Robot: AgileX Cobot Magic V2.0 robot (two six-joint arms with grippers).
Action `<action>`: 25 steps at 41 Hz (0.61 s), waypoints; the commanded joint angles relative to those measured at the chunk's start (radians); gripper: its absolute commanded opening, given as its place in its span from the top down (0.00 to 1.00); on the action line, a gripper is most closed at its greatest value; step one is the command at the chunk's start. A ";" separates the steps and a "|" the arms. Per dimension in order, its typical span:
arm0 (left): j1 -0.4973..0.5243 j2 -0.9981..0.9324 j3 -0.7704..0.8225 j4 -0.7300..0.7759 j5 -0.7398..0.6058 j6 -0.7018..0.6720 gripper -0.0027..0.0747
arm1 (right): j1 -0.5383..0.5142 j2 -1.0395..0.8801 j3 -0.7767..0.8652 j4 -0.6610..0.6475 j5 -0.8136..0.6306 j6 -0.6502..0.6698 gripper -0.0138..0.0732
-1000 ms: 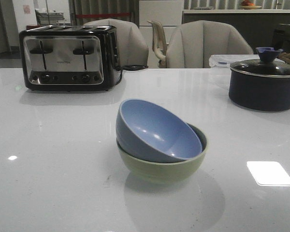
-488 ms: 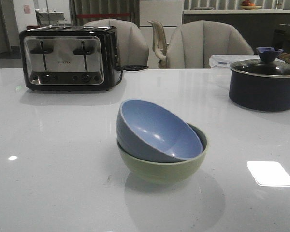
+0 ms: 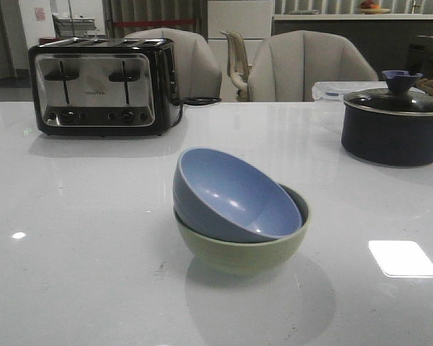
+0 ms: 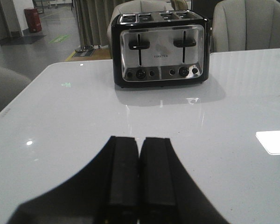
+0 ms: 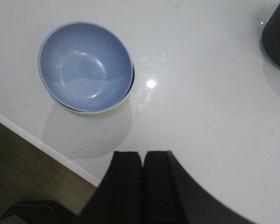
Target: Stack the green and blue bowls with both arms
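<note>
Front view: the blue bowl [image 3: 234,196] sits nested inside the green bowl [image 3: 244,240] near the middle of the white bench [image 3: 79,238], but tilted, its rim lifted toward 10 o'clock and dipping toward 4 o'clock. Both are round and matte, the green one pale sage, the blue one dusty. At 10 o'clock from them stands a black-and-steel toaster [image 3: 101,85], boxy and reflective; at 2 o'clock a dark lidded pot [image 3: 394,122], well apart. Neither arm shows here. The stack looks done in substance, yet the slant is the risk, in my judgement: a knock or a jolt to the glossy bench could let the blue bowl slide or rock out.

Left wrist view: the left hand [image 4: 139,175] has its two flat black fingers pressed together with nothing between them, hanging over bare bench with the toaster beyond at 12 o'clock. No bowl appears here.

Right wrist view: the right hand [image 5: 143,186] is likewise closed and empty, its fingers side by side. The bowls lie at 11 o'clock from it, well apart, the blue interior smooth with soft highlights and only a thin green crescent showing. Near the bench edge, a careless sweep could push the stack off.
</note>
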 commanded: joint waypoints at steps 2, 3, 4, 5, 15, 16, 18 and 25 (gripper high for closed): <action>0.004 -0.023 0.040 0.006 -0.201 -0.050 0.84 | 0.000 -0.001 -0.028 -0.006 -0.061 -0.005 0.80; 0.004 -0.032 0.052 0.006 -0.221 -0.066 0.84 | 0.000 -0.001 -0.028 -0.006 -0.061 -0.005 0.80; 0.004 -0.034 0.069 0.006 -0.241 -0.081 0.84 | 0.000 -0.001 -0.028 -0.006 -0.061 -0.005 0.80; 0.004 -0.034 0.077 0.006 -0.268 -0.090 0.84 | 0.000 -0.001 -0.028 -0.006 -0.061 -0.005 0.80; 0.004 -0.034 0.074 0.015 -0.268 -0.091 0.84 | 0.000 -0.001 -0.028 -0.006 -0.058 -0.005 0.80; 0.004 -0.034 0.074 0.015 -0.264 -0.091 0.84 | 0.000 -0.001 -0.028 -0.006 -0.058 -0.005 0.80; 0.004 -0.033 0.074 0.015 -0.263 -0.091 0.84 | 0.000 -0.001 -0.028 -0.006 -0.058 -0.005 0.80; 0.004 -0.033 0.074 0.015 -0.263 -0.091 0.84 | 0.000 -0.001 -0.028 -0.006 -0.058 -0.005 0.80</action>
